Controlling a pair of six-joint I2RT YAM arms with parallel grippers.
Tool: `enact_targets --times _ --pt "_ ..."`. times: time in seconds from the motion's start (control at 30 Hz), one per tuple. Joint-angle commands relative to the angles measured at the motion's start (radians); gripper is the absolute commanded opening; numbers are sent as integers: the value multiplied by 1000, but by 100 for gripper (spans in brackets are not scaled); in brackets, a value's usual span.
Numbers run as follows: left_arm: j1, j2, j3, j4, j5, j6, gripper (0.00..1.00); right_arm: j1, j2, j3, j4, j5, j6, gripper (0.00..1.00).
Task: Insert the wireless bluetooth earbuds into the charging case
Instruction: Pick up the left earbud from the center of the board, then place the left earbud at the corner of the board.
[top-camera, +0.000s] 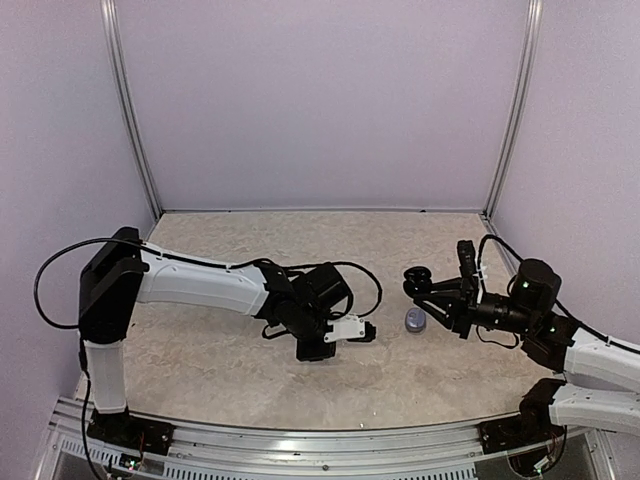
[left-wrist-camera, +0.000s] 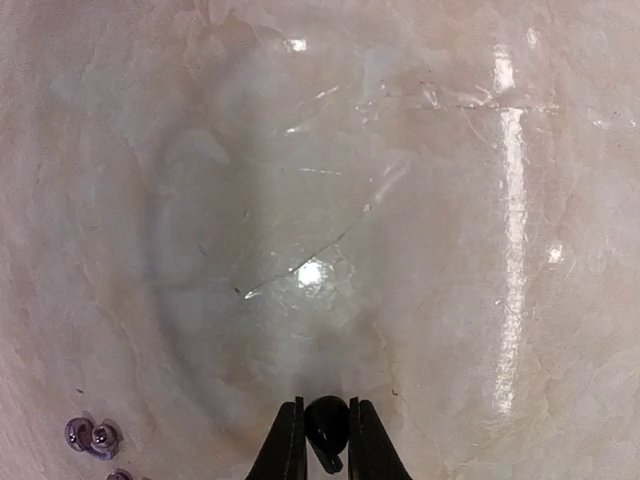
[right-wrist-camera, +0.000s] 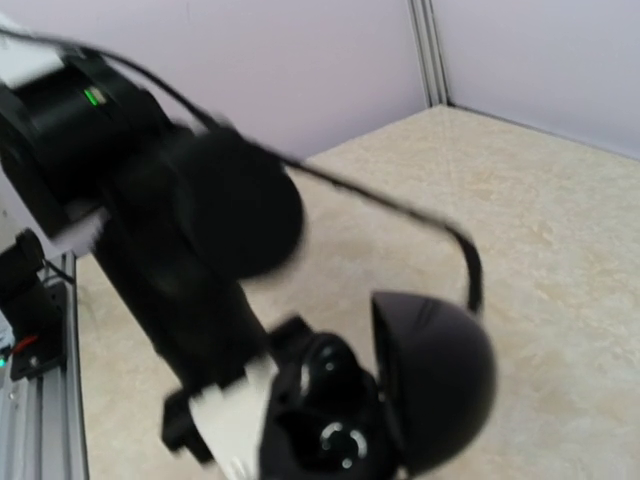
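White shells over black joints on left arm (top-camera: 190, 282) and right arm (top-camera: 600, 358); thin black cables (top-camera: 40, 285) looped alongside; tiny green light (top-camera: 519, 286) by right wrist.

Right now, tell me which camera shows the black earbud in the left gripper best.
Left wrist: the black earbud sits sharp, close between the left gripper's fingers. Top external shows only that gripper, earbud too small to tell. Right wrist shows the charging case, not it.

I can read no text, label, brand, number or sign in my feeds, not even on the black charging case (right-wrist-camera: 440, 380).
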Motion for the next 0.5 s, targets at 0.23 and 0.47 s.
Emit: enact_targets --times 0.23,0.47 --pt "89 -427 -263 476 48 -223 4 -8 107 98 45 -30 -98 0" --pt "95 -465 -197 199 12 -399 5 -7 133 129 33 -42 -98 0"
